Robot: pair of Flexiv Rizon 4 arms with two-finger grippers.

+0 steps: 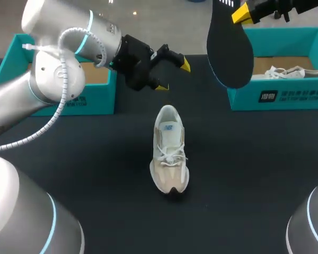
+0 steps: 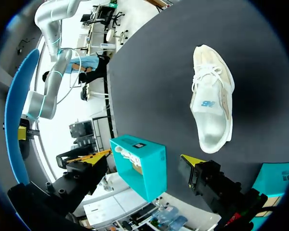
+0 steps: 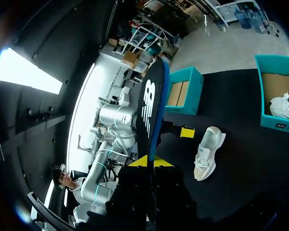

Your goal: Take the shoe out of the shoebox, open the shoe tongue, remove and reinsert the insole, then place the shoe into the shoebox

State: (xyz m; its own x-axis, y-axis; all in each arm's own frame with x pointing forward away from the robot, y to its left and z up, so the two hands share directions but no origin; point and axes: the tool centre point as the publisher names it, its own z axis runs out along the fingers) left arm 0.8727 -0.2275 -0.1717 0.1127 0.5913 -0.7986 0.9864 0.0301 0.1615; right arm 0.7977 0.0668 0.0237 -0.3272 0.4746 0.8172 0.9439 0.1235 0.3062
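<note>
In the head view the right gripper (image 1: 244,14) at 1 o'clock is cut off by the edge, one yellow tip showing, and the insole (image 1: 230,47) it clamps runs out of the picture there too. The right shoebox (image 1: 286,98) at 2 o'clock is cropped at the side; the second shoe (image 1: 289,72) inside is half hidden by the box's front wall. The left arm (image 1: 53,74) covers most of the left shoebox (image 1: 98,98) at 10 o'clock. In the right wrist view the insole's held end is pinched between the yellow fingertips, and the insole hides part of the left gripper (image 3: 183,131)
</note>
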